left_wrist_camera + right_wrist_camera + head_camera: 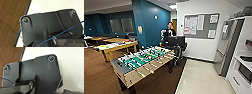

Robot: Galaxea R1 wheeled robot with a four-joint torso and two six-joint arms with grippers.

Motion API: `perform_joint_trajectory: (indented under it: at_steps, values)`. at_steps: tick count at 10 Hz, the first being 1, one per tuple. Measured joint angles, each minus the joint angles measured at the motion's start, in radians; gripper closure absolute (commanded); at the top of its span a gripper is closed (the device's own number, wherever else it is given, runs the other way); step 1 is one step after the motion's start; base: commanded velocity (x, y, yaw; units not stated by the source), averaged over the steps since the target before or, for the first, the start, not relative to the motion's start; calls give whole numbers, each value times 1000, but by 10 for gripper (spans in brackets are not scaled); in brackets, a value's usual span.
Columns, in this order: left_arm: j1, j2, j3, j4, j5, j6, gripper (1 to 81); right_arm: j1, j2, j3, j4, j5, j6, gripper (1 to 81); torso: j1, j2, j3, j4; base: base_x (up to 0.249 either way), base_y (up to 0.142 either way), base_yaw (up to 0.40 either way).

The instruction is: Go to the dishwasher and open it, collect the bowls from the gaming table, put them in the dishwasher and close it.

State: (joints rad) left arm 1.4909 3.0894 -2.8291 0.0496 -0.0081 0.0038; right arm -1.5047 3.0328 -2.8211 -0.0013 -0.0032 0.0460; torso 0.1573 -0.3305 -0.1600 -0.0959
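Head view puts a foosball table (142,63) close before me, its green field and rods angled across the brown wood-look floor (99,72). Beyond it, to the left, stands the gaming table (117,47), long and narrow with a yellow rim; small coloured items lie on its pale top, but they are too blurred for me to say which are the bowls. A person (169,32) stands farther back behind a dark rig (176,42) that hides the lower body. On the wall hangs a notice board (201,25) whose papers I cannot read. At the right, a tall steel-fronted fridge (227,47) and white cabinets (240,75) are cut off by the picture's edge, standing on pale tile floor (201,80). I cannot make out the dishwasher among those fronts.

From the left wrist I see my dark plate, a blue cable (60,34) across it, and the seam where wood flooring meets tile. From the right wrist I see much the same seam and plate. Whether either pincer is spread or pressed together, I cannot tell.
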Motion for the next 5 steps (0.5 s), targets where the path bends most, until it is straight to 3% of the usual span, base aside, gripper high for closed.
perform_joint_trajectory:
  at_steps: [5]
  values:
    - [0,0,0,0,0,0,10,2,1,0,0,-1,0,10,0,0,0,0,0,0,349]
